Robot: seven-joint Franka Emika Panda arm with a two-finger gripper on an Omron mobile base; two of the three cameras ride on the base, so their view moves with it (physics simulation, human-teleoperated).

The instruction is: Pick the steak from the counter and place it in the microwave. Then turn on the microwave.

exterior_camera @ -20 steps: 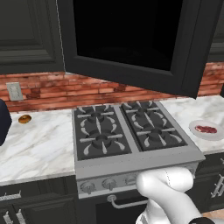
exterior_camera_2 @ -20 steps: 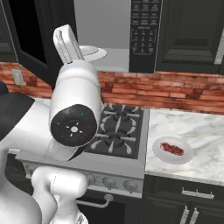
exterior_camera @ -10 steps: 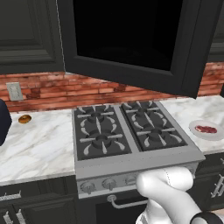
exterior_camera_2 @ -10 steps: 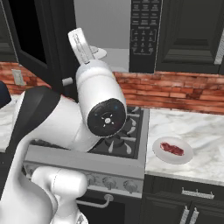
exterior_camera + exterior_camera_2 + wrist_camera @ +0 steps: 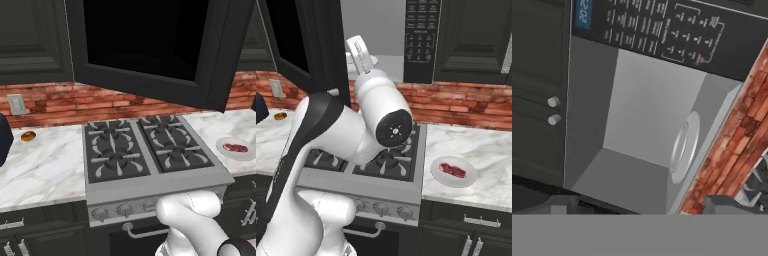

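Observation:
The steak (image 5: pixel 452 169) (image 5: pixel 235 147), a small dark-red slab, lies on a white plate (image 5: pixel 470 178) on the marble counter (image 5: pixel 481 150) right of the stove. The black microwave (image 5: pixel 421 40) hangs above the stove with its door (image 5: pixel 145 45) swung open. Its grey interior (image 5: pixel 647 105) holds a white round plate (image 5: pixel 684 147), and the keypad (image 5: pixel 662 25) sits beside the opening. My gripper (image 5: pixel 359 50) (image 5: pixel 642 205) is raised in front of the opening, open and empty, far above the steak.
A grey stovetop (image 5: pixel 145 150) with black grates lies under the microwave. A small orange-brown item (image 5: pixel 28 135) rests on the counter's left part by a wall outlet (image 5: pixel 16 104). Red brick wall (image 5: pixel 466 100) behind; dark cabinets (image 5: pixel 471 35) flank the microwave.
The arm has swung and the hand has shifted right, closer to the microwave opening. The gripper stays open. Steak and plate have not moved.

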